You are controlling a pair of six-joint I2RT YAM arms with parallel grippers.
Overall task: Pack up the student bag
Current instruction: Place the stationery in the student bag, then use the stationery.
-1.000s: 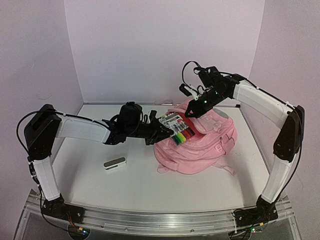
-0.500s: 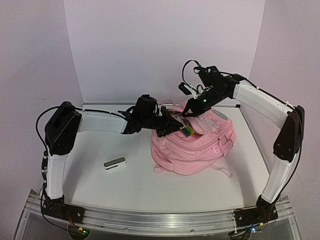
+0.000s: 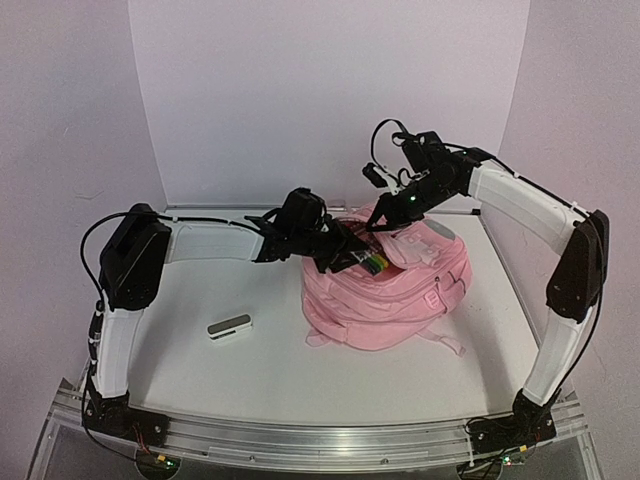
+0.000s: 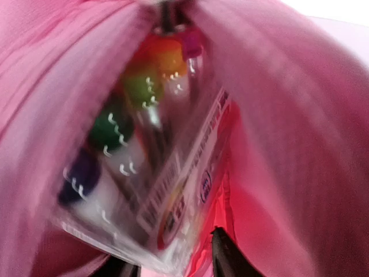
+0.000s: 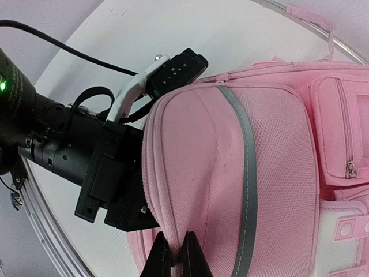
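The white counter [image 3: 250, 370] is walled at the back and both sides. The student bag [image 3: 400, 300] lies on its right half, near the back wall and well away from the front edge, with the main compartment's mouth facing left.

You are in the middle of loading. Your right hand [image 5: 173, 257] is clamped on the fabric lip at the bag's top and lifts it, so the mouth stands open like a tent. Your left hand [image 4: 173, 265] is pushed into that mouth. Its fingertips stand somewhat apart, with the near edge of the marker pack [image 4: 150, 173] between them. They are opening and letting the pack go. The pack, a clear sleeve of coloured markers, is mostly inside, lying at a slant with pink fabric close on both sides.

My reading is that the next move is to make sure the pack is free and fully past the lip, then draw the left hand straight back along the line it went in. Hold the right-hand pinch until the left is clear, or the flap is likely to drop on it.

The opening is narrow, and the sleeve's stiff corners could catch the zip edge. There is plenty of bare counter to the left and front of the bag for the retreat. A small white-and-grey block [image 3: 230, 327] lies there, well apart from the bag, and looks like the next item to fetch.
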